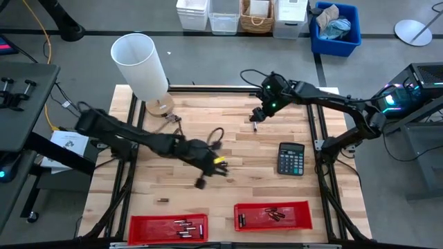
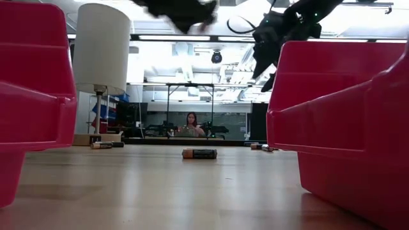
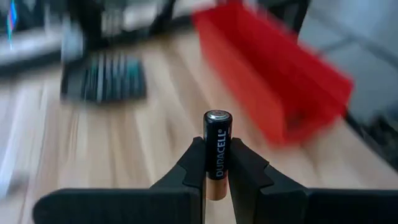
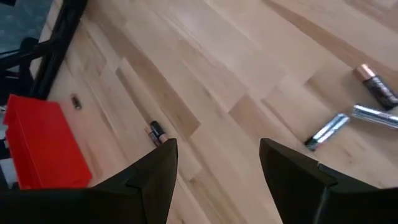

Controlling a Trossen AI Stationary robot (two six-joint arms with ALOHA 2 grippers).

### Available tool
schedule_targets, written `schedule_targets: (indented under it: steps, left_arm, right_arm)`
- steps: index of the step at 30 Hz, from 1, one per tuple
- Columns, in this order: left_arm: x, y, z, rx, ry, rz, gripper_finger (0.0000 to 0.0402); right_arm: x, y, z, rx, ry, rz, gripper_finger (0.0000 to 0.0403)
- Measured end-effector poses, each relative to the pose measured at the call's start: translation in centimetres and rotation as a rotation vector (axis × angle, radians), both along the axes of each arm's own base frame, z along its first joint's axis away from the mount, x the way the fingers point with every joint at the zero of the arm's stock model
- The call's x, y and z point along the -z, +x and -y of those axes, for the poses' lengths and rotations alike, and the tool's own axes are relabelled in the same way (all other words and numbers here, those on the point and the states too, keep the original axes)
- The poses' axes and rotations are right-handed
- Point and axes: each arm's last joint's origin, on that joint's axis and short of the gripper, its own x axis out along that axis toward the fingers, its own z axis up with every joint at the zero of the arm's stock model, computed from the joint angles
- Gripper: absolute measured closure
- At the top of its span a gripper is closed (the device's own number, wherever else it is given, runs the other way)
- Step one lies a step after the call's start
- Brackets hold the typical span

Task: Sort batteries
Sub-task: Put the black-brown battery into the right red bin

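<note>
Left end effector [image 3: 216, 180]: closed on a black and copper Duracell battery [image 3: 217, 149], which stands upright between the fingers; only the left wrist view shows this grip.
Left arm position: in the high view it reaches over the middle of the surface [image 1: 228, 149], its tip [image 1: 201, 182] above bare wood.
Right end effector [image 4: 217, 168]: fingers wide apart and holding nothing, over the far part of the surface in the high view [image 1: 255, 119].
Loose batteries, right wrist view: two silvery cells [image 4: 328, 131] and a dark copper-tipped cell [image 4: 376, 86] lie close together; a dark cell [image 4: 155, 132] lies just beyond the fingers.
Low view: one dark battery [image 2: 199, 153] lies on its side between the two red walls.
Left red tray [image 1: 138, 223]: near edge, with several small cells inside.
Right red tray [image 1: 304, 207]: near edge, holding a few cells; their type is hard to tell from above.
Calculator [image 1: 291, 158]: right side of the surface, apart from both trays.
Lamp [image 1: 140, 66]: white shade, far left corner.
Background: a person [image 2: 191, 123] sits far behind, seen only in the low view.
</note>
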Motion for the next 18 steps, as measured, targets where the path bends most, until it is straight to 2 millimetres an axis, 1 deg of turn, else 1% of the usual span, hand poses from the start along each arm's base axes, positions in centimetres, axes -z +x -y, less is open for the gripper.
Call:
schedule_targets:
  steps: [2,5,7,10,14,16,18]
  left_arm:
    - [1.2,2.4,0.5,0.019,-0.007,0.078,0.0374]
    - [2.8,5.7,2.0,0.033,-0.018,0.079,0.0374]
    - [2.9,7.8,3.0,0.070,-0.036,0.105,0.0374]
    - [2.7,10.1,4.2,0.208,-0.100,0.126,0.0374]
    - [3.9,11.7,4.9,0.418,-0.192,0.095,0.0374]
    - [4.7,12.0,5.4,0.477,-0.216,0.067,0.0374]
    - [5.3,12.4,6.3,0.524,-0.218,0.075,0.0374]
  right_arm:
    - [0.0,0.1,-0.2,0.004,0.011,0.002,0.0181]
    - [-0.1,0.2,-0.3,0.007,0.016,0.002,0.0181]
    - [-0.1,0.2,-0.3,0.008,0.016,0.002,0.0181]
    - [-0.1,0.3,-0.3,0.015,-0.001,0.006,0.0181]
    - [-0.2,0.3,-0.1,0.017,-0.022,0.012,0.0181]
    - [-0.2,0.3,0.0,0.018,-0.044,0.008,0.0181]
    - [-0.2,0.3,0.0,0.019,-0.066,0.003,0.0181]
